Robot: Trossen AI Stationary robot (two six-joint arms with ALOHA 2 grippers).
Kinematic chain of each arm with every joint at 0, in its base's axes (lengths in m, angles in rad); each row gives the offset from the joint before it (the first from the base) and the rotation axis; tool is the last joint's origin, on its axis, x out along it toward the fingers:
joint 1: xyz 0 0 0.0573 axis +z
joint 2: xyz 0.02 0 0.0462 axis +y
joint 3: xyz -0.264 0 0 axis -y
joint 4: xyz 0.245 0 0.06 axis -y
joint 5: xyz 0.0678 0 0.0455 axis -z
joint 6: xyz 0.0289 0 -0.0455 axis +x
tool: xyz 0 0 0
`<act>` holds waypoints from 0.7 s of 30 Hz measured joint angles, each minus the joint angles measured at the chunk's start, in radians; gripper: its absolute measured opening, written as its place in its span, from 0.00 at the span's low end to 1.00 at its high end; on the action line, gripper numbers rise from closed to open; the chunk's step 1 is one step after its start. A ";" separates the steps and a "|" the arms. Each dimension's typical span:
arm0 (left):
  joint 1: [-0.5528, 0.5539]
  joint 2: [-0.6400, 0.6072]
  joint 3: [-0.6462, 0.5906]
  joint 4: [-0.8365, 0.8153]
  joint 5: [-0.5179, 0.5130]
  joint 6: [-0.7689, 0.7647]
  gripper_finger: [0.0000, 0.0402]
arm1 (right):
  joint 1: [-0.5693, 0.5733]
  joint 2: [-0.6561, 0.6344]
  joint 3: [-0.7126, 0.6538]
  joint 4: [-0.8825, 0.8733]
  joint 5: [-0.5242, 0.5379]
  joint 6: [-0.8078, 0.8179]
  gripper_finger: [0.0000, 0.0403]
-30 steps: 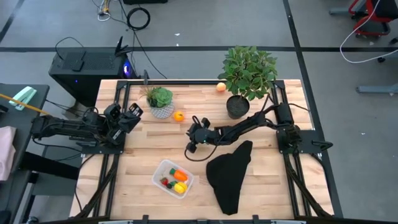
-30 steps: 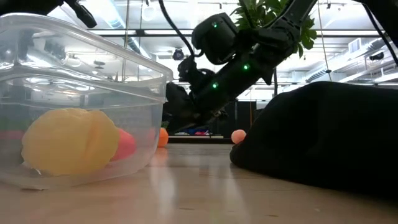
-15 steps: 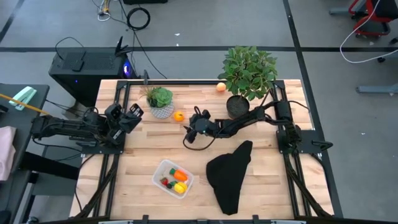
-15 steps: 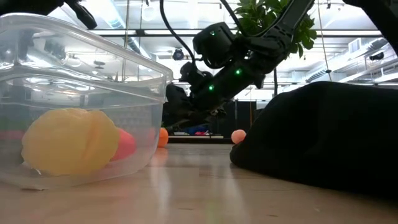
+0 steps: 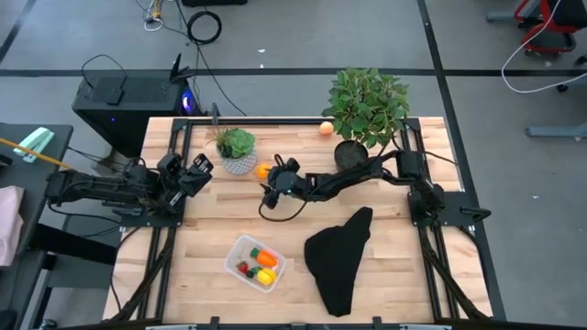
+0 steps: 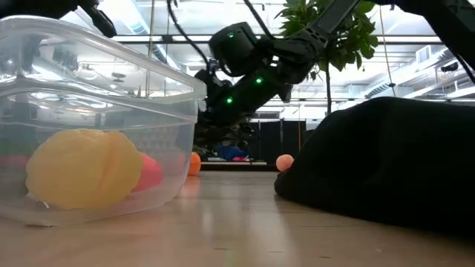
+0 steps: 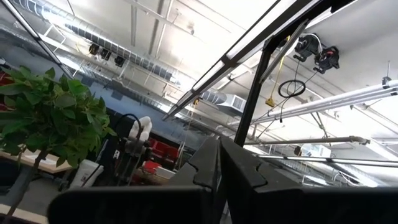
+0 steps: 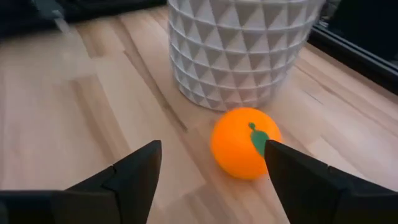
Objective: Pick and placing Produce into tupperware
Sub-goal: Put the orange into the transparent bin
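Overhead view straight down on whole table (image 5: 211, 225), low view level across it, both sharing tupperware (image 6: 96, 111)

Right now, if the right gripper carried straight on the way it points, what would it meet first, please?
Most likely the orange toy fruit, lying just ahead of the open right gripper and slightly to one side. Close behind it stands the white faceted plant pot.
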 joint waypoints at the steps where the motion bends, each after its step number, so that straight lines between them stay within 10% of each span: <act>1: 0.000 0.002 0.000 0.000 -0.001 -0.004 0.07 | -0.001 0.012 0.022 -0.007 0.001 -0.002 0.72; 21: 0.000 0.000 0.000 -0.017 0.000 -0.022 0.08 | -0.027 0.042 0.071 -0.134 0.021 0.061 0.76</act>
